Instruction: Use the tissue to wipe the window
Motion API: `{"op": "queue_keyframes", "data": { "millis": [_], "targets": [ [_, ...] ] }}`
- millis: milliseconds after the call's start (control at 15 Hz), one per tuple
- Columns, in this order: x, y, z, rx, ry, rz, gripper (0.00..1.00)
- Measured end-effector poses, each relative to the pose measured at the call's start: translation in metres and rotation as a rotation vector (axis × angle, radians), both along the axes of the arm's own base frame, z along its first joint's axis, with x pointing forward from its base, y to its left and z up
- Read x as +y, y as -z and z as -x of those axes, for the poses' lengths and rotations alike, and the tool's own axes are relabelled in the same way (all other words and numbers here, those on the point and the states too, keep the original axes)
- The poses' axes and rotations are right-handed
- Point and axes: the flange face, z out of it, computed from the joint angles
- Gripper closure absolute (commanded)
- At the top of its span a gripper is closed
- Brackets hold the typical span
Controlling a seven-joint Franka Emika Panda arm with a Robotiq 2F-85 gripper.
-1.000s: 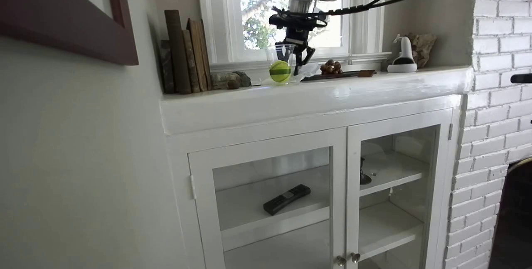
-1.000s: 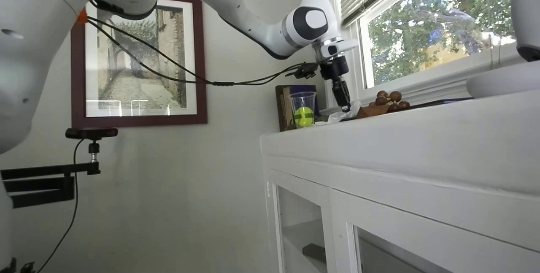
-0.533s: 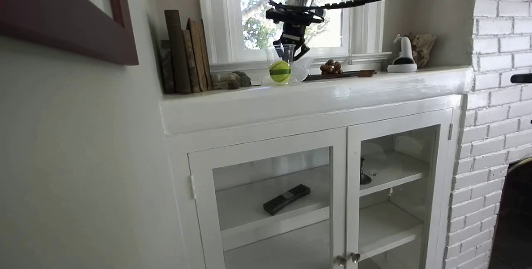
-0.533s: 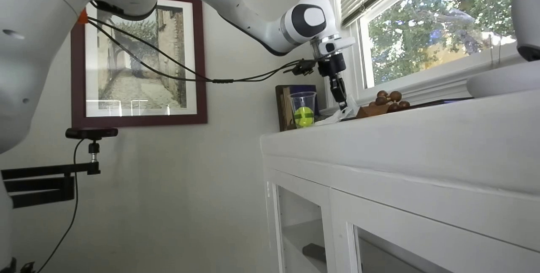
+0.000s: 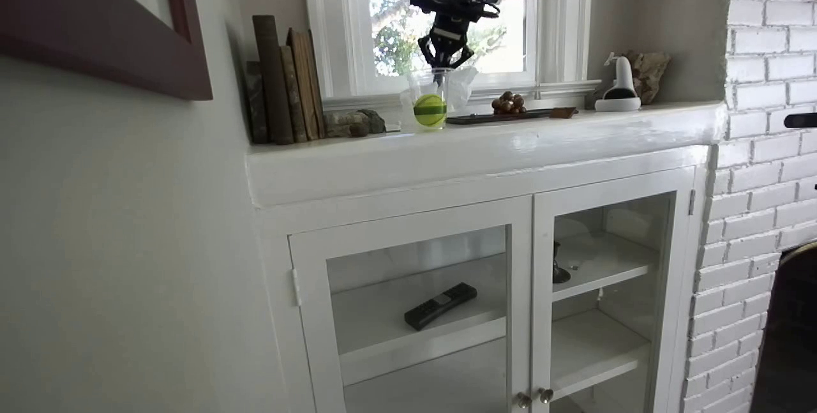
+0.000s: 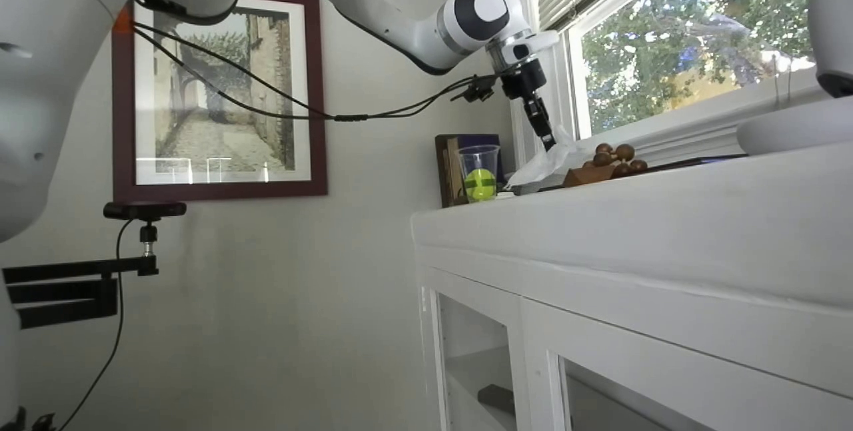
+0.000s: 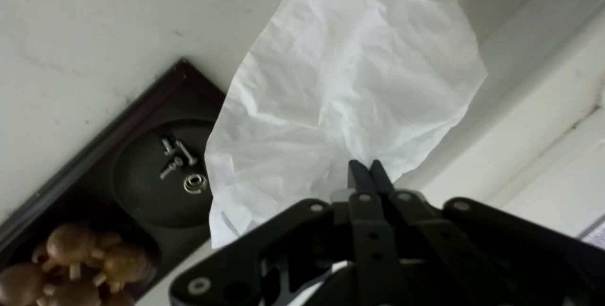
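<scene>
Tissue (image 7: pixel 326 60): the wrist view has it fanned out below the jaws, which are clenched on one gathered spot; to my eye, so small a pinch on something this thin could tear or slip if dragged hard.
Tray (image 7: pixel 177 100): same view, on the bench (image 7: pixel 85 27), partly hidden by the tissue; a trailing edge might catch its loose screws (image 7: pixel 185 152) if the jaws dip.
Window (image 5: pixel 396 30): an exterior view puts it behind the jaws, wiping, I'd guess, not yet begun; with the tissue hanging beneath, the bare jaws could knock against it before any softness gets there.
Cup (image 6: pixel 478 156): in an exterior view it stands upright near the tissue's lowest end, a yellow-green ball (image 6: pixel 480 184) inside; a careless sideways sweep could tip it.
Brown bead cluster (image 6: pixel 623 153): seen across the tissue from the cup; a swing that way could topple it. Whether the tissue touches the window, I can't tell.
</scene>
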Motion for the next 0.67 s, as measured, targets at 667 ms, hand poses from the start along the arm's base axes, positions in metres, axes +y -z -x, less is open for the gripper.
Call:
{"op": "queue_keyframes", "data": {
  "millis": [667],
  "targets": [
    [-0.003,-0.074,0.004,-0.262,-0.182,0.427,1.00]
  ]
}}
